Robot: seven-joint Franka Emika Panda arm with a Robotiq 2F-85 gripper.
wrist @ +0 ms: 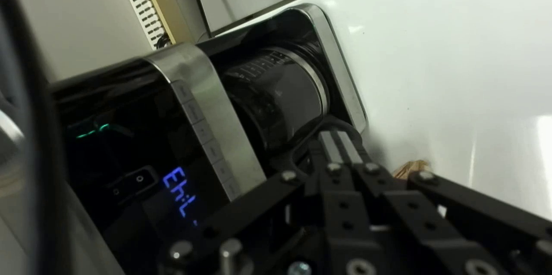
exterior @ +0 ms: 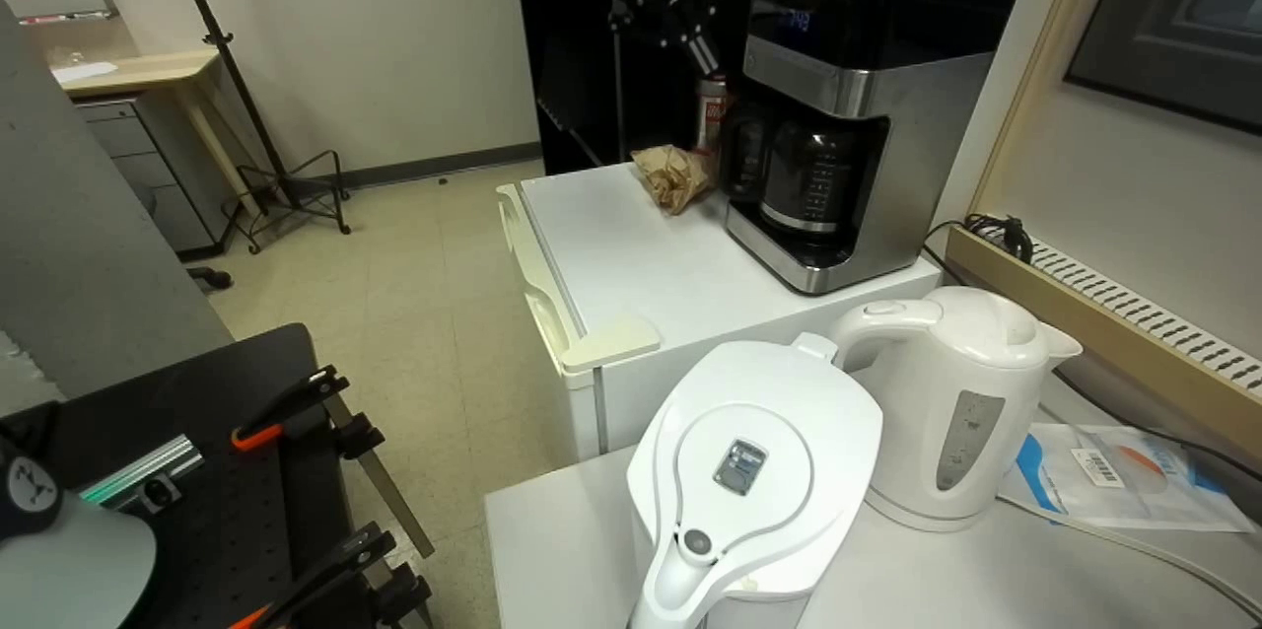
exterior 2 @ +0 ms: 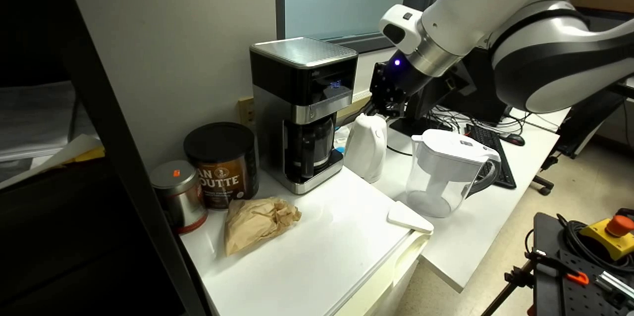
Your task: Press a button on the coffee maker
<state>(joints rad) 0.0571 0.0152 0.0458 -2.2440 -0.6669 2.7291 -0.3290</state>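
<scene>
The coffee maker point(exterior: 917, 146) is a boxy black machine with a silver band, standing upright on a white top; it also shows in an exterior view point(exterior 2: 303, 114). In the wrist view the coffee maker point(wrist: 233, 132) lies slanted, with blue digits lit on its black panel and a row of small grey buttons point(wrist: 206, 135) along the band. Its dark glass carafe point(wrist: 293, 94) sits inside. My gripper point(wrist: 340, 148) is shut and empty, its fingertips pressed together. In the wrist view they overlap the carafe handle; touching is not evident. The gripper point(exterior: 703, 57) is near the machine's front, beside the panel.
A white kettle point(exterior 2: 364, 147) and a white filter pitcher point(exterior 2: 441, 177) stand beside the machine. A crumpled paper bag point(exterior 2: 257, 222), a black-lidded coffee can point(exterior 2: 223, 167) and a metal tin point(exterior 2: 178, 192) stand on its other side. A wall point(exterior 2: 188, 33) is behind.
</scene>
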